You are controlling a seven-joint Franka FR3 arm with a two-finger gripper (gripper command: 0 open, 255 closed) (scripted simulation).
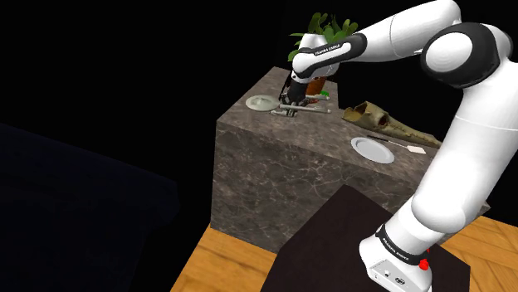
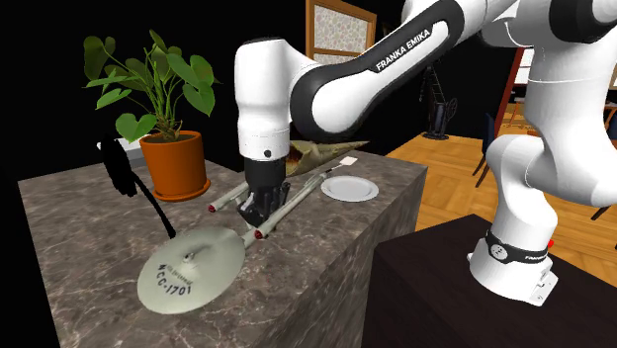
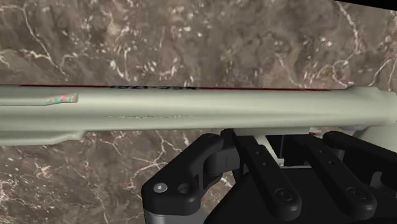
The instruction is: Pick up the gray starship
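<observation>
The gray starship (image 2: 193, 269) lies flat on the worktop (image 2: 326, 259) just beside the potted plant (image 2: 173, 158). One of its long tubes is near the pot and its saucer is a little further off. The claw (image 2: 262, 208) sits low on the ship between the two tubes, but I cannot tell whether it has closed on the hull or merely straddles it. To do this step well, the grip probably needs to be square across the slim middle part. The lift should likely go straight up and slowly, since the saucer's weight hangs to one side and may tip the ship; the plant's leaves are also close. The worktop is a dark, pale-veined stone block. A white plate (image 2: 348, 188) lies well apart from the plant. Below is a wooden floor (image 1: 224, 265), and behind the plant a black area.
</observation>
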